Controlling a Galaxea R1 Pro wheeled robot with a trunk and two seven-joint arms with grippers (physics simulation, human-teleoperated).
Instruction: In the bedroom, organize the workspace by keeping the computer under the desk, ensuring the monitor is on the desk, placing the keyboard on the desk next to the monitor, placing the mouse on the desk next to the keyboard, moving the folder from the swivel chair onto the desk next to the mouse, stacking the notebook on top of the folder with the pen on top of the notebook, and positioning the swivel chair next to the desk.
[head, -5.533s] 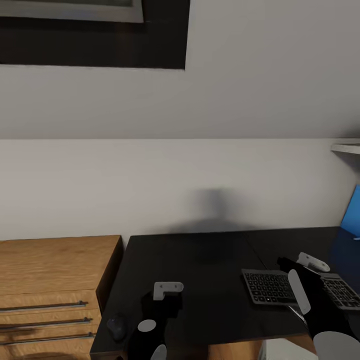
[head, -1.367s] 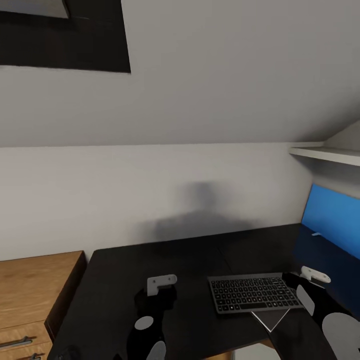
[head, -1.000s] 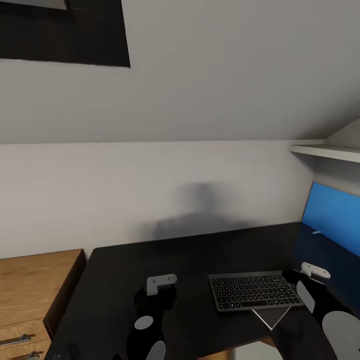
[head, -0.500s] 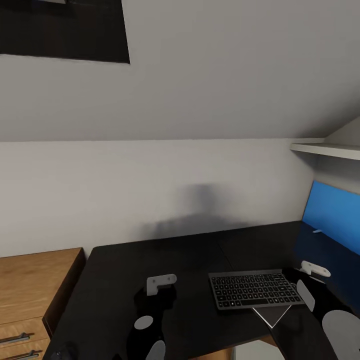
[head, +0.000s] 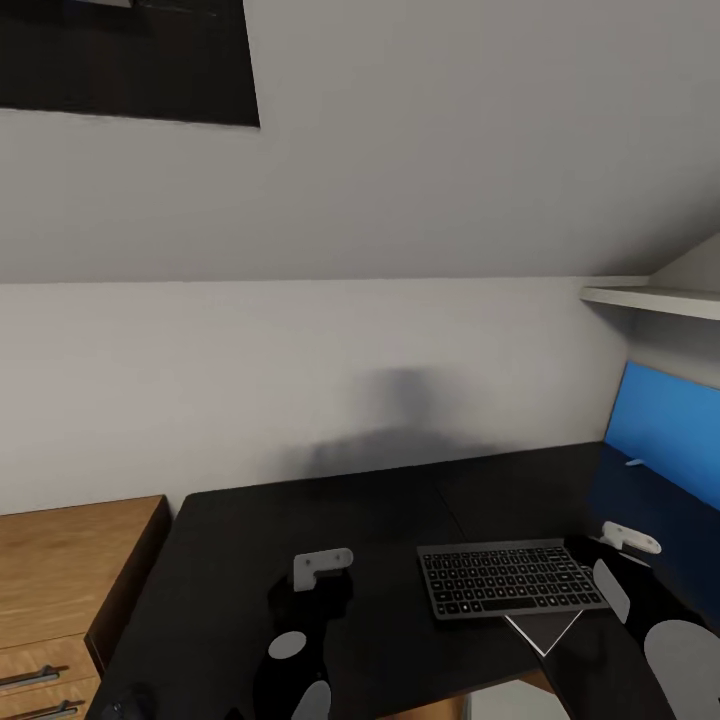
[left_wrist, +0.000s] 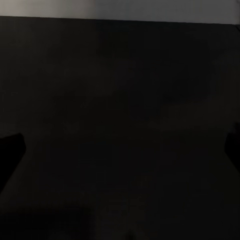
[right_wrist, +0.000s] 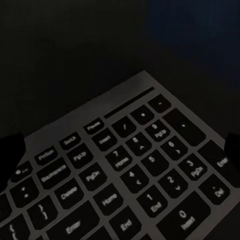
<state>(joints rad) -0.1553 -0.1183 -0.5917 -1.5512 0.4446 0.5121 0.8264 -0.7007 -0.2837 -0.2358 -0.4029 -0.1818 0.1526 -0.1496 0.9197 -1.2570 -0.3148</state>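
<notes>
- My head view: the keyboard (head: 512, 580) lies flat on the desk (head: 400, 520), near its front edge, right of centre.
- Right gripper (head: 628, 545) sits at the keyboard's right end, just over it. My right wrist view has the number-pad keys (right_wrist: 165, 165) close up, legends readable, with fingertips (right_wrist: 11, 147) at both frame edges, spread wide; nothing between them.
- Left gripper (head: 322, 568) hovers over bare desk left of the keyboard. My left wrist view gives black desktop (left_wrist: 120, 125) and dark fingertips (left_wrist: 10, 150) at either edge, also wide apart, empty.
- Blue monitor (head: 665, 425) screen stands on the desk at far right.
- Room: plain white wall (head: 300, 370), sloped ceiling, a white shelf (head: 655, 300) above the monitor, a light wood cabinet (head: 70, 580) beside the desk's left end.
</notes>
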